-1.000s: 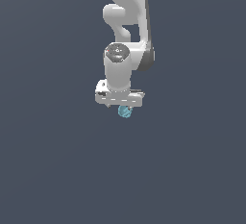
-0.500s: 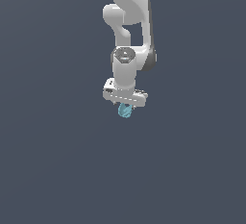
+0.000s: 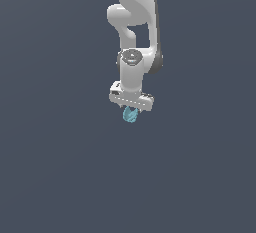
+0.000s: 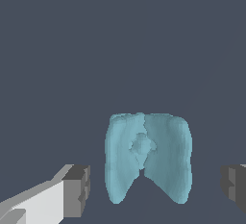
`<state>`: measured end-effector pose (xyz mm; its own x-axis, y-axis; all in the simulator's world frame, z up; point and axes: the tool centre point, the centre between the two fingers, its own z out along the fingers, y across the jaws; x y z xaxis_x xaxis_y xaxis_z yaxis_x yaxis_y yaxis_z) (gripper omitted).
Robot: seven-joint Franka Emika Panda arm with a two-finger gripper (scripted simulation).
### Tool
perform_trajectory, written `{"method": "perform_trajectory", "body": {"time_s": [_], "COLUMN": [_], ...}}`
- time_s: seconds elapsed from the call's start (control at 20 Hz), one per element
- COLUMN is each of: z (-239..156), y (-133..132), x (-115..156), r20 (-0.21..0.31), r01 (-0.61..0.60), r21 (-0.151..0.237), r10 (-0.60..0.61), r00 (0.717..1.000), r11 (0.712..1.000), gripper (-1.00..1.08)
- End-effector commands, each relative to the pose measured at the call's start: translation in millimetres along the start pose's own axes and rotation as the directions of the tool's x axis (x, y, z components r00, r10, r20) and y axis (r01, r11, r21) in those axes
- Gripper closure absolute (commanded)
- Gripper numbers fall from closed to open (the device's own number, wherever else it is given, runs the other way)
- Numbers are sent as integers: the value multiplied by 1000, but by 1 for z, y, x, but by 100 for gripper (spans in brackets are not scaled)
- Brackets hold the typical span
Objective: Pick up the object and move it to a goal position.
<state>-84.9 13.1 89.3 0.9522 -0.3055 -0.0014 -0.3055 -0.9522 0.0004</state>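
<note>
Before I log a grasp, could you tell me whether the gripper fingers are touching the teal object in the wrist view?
No, the teal object sits between the fingers with a clear gap on each side.

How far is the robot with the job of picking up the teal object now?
Done: the gripper is positioned over the teal object, which sits between the fingers. In hand: the grasp itself; in the wrist view the fingers stand apart from the object with gaps on both sides, so nothing is gripped. Left: closing, lifting and carrying it to the goal, which no picture shows.
</note>
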Motion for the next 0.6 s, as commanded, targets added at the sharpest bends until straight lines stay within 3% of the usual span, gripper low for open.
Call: {"method": "perform_trajectory", "body": {"time_s": [0.0, 0.55], "z": [1, 41], "y": [0, 0], "x": [0, -1], "r20": [0, -1], "r01": [0, -4], "r21": [0, 0], "r10": [0, 4], "r00": [1000, 1000], "r11": [1000, 1000], "gripper": [-92, -92]}}
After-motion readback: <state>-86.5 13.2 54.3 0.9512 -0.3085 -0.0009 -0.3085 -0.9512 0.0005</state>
